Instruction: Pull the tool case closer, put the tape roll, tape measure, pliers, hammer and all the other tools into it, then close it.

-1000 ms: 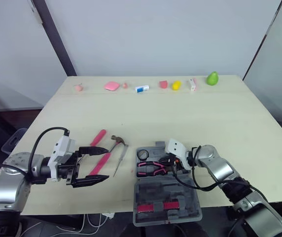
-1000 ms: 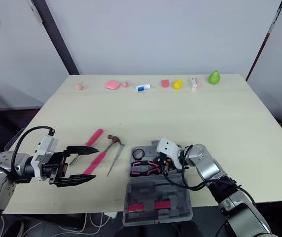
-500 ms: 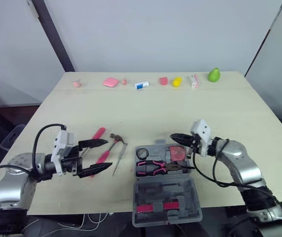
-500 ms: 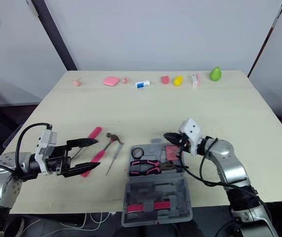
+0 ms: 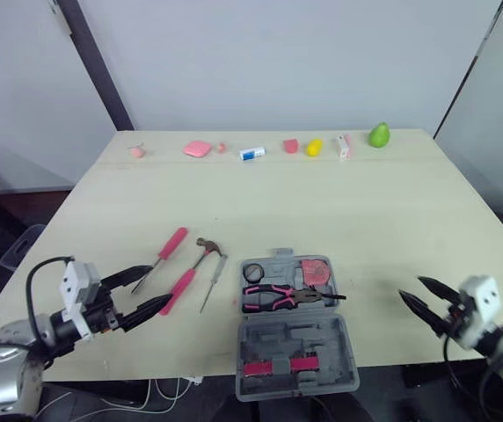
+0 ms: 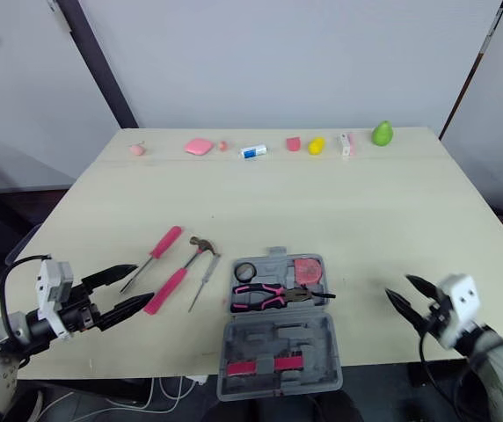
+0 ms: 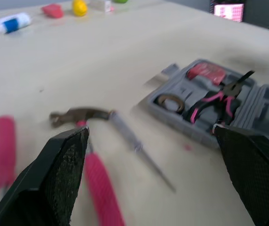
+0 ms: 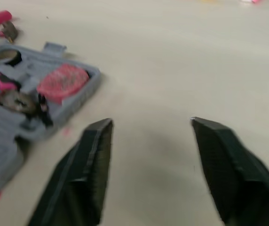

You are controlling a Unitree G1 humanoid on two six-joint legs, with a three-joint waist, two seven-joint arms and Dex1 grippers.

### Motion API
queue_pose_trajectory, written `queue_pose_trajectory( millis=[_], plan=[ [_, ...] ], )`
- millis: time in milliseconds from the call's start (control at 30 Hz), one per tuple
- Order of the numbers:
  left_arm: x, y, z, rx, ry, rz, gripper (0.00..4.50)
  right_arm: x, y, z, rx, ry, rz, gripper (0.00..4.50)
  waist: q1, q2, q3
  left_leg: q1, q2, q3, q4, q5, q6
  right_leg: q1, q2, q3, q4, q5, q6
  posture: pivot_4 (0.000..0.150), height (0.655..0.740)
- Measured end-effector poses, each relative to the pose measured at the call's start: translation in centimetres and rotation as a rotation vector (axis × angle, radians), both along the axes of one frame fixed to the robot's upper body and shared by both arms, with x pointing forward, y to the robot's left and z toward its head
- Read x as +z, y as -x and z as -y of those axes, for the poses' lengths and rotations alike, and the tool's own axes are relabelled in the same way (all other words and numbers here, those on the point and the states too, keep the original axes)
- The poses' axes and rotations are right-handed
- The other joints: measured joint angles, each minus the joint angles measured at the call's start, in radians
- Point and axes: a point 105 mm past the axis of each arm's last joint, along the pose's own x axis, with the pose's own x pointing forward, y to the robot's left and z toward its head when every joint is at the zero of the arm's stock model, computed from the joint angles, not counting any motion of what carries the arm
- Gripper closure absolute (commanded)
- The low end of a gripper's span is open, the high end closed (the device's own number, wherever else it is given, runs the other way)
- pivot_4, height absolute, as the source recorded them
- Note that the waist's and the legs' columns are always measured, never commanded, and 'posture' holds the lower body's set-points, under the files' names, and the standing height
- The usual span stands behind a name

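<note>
The grey tool case [image 5: 297, 338] lies open near the table's front edge. In its far half sit the black tape roll [image 5: 254, 273], the pink tape measure [image 5: 317, 272] and the pink-handled pliers [image 5: 288, 297]. Left of the case lie the pink-handled hammer [image 5: 188, 273], a thin metal tool [image 5: 214, 285] and a pink-handled screwdriver [image 5: 164, 253]. My left gripper [image 5: 137, 295] is open at the front left, just short of the hammer's handle, holding nothing. My right gripper [image 5: 425, 306] is open at the front right, well clear of the case, and empty.
Small items line the table's far edge: pink pieces [image 5: 198, 149], a blue-and-white tube [image 5: 252, 155], a yellow piece [image 5: 314, 147] and a green pear [image 5: 379, 135]. A dark post [image 5: 93, 61] stands behind the table's left corner.
My right gripper let go over the case, opened and drew back to the front right. My left gripper pulled back towards the front left, still open. The tape measure now lies in the case.
</note>
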Motion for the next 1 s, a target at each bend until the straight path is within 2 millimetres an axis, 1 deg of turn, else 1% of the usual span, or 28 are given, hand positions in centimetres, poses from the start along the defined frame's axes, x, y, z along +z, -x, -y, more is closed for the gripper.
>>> queue_pose_trajectory(
  millis=[33,233,400,500,667,767,867,1000],
  plan=[
    [-0.3,0.2,-0.3,0.012,0.001,-0.009,0.0,-0.3,0.4,0.4,-0.014,0.002,-0.011,0.09,0.0,0.0,0.0,0.0,0.0,0.0,0.0,0.0,0.0,0.0,0.0,0.0,0.0,0.0,0.0,0.15,0.74],
    [-2.5,2.0,-2.6,0.119,-0.014,-0.051,0.0,-2.0,4.1,3.3,-0.103,0.024,-0.053,0.09,-0.001,0.0,0.0,0.0,0.0,0.0,0.0,0.0,0.0,0.0,-0.002,0.0,0.0,0.0,0.0,0.15,0.74],
    [-4.0,3.0,-3.7,0.175,-0.017,-0.088,0.0,-2.8,5.6,4.4,-0.134,0.02,-0.085,0.09,0.0,0.0,0.0,0.0,0.003,0.0,0.001,0.0,0.0,0.0,-0.002,0.0,0.0,0.0,0.0,0.15,0.74],
    [-4.2,3.3,-4.0,0.184,-0.022,-0.088,0.0,-3.1,6.3,5.0,-0.137,0.03,-0.105,0.09,0.0,0.0,0.0,0.0,0.003,0.0,0.001,0.0,0.0,0.0,-0.003,0.0,0.0,0.0,0.0,0.15,0.74],
    [-3.9,2.8,-3.8,0.18,-0.039,-0.053,0.0,-2.7,6.2,5.2,-0.125,0.048,-0.105,0.09,0.001,0.0,0.0,0.0,0.003,0.0,0.001,0.0,0.0,0.0,-0.002,0.001,0.0,0.0,0.0,0.15,0.74],
    [-3.9,2.5,-2.9,0.148,-0.05,-0.041,0.0,-2.1,5.7,5.2,-0.102,0.07,-0.101,0.09,0.001,0.0,0.0,0.0,0.003,0.0,0.001,0.0,0.0,0.0,-0.002,0.001,0.0,0.0,0.0,0.15,0.74],
    [-3.3,2.0,-1.2,0.07,-0.069,-0.015,0.0,-0.7,4.5,4.2,-0.048,0.081,-0.072,0.09,0.0,0.0,0.0,0.0,0.003,0.0,0.001,0.0,0.0,0.0,-0.002,0.001,0.0,0.0,0.0,0.15,0.74],
    [-2.3,0.9,1.0,-0.02,-0.089,0.009,0.0,0.5,2.8,2.1,0.049,0.062,-0.06,0.09,0.001,0.0,0.0,0.0,0.003,0.001,0.001,0.0,0.0,0.001,-0.001,0.0,0.0,0.002,-0.003,0.15,0.74]
  ],
)
